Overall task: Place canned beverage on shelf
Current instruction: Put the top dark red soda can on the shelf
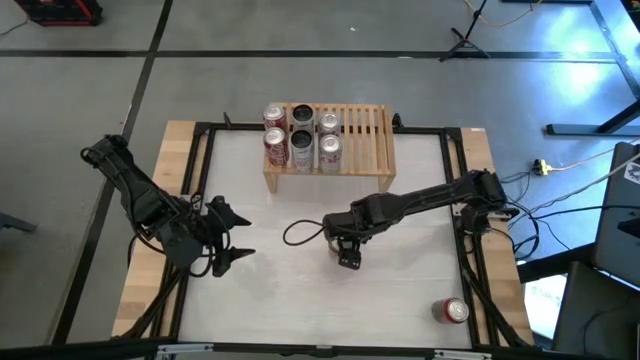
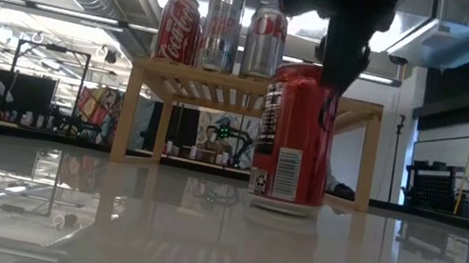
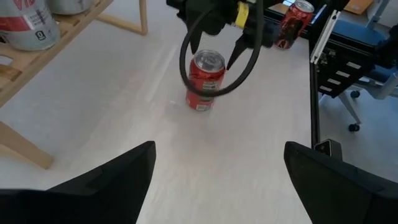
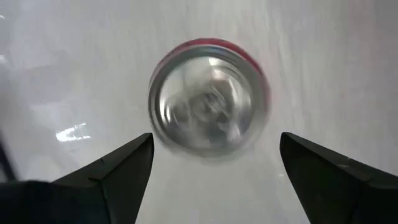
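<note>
- Right arm: reaches from right edge toward centre of high view; right gripper [image 1: 348,258] points straight down over an upright red can [image 3: 204,81]. Fingers spread wide, one each side of can top, not touching it.
- Left arm: waits at lower left of high view; left gripper [image 1: 240,235] w/ fingers spread, nothing between.
- Shelf [image 1: 360,135]: top centre; six cans [image 1: 302,135] upright on its left half, right half bare.
- Another red can [image 1: 452,311] stands at lower right of table [image 1: 300,310].
</note>
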`<state>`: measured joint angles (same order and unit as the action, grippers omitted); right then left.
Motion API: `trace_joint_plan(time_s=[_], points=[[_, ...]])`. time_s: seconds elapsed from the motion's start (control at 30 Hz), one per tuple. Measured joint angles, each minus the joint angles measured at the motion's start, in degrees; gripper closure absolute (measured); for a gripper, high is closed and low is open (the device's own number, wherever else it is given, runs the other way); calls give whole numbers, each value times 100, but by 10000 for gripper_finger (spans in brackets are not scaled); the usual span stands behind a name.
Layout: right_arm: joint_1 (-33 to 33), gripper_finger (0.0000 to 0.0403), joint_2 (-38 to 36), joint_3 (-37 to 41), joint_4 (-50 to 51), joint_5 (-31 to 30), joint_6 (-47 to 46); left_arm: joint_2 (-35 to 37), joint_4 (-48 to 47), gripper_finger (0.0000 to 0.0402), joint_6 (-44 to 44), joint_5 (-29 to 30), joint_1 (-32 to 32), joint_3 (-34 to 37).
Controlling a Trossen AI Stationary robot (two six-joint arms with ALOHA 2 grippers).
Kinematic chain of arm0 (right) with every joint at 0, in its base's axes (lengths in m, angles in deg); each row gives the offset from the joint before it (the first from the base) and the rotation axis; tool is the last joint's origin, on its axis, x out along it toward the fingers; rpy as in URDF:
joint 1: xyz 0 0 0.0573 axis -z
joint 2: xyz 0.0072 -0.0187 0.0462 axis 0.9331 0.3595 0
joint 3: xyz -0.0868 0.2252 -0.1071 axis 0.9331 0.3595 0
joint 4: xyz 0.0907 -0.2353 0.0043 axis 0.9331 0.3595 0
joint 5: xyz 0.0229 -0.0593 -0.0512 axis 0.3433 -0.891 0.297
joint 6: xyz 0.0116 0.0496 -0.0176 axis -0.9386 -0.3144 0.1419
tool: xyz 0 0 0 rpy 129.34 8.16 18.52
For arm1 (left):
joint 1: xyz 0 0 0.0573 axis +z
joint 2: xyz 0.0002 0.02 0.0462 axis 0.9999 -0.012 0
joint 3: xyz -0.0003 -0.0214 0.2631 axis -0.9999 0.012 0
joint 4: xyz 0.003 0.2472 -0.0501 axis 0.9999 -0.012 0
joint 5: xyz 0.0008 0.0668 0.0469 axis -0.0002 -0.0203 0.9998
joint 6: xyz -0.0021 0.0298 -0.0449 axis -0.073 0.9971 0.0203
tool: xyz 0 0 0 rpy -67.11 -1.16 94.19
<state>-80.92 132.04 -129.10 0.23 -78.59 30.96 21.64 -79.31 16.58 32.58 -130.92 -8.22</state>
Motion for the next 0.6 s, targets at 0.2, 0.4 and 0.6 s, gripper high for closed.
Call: trace_joint_plan(time_s=[0.2,0.4,0.6], points=[[-187,67,-526,-333,343,-53,40,-73,347,50,85,324,-7,0],[-595,68,-1453,641,38,-372,64,-434,604,50,83,338,168,0],[-842,68,-2698,3003,-2288,-719,-136,-1109,1033,50,-46,314,443,0]])
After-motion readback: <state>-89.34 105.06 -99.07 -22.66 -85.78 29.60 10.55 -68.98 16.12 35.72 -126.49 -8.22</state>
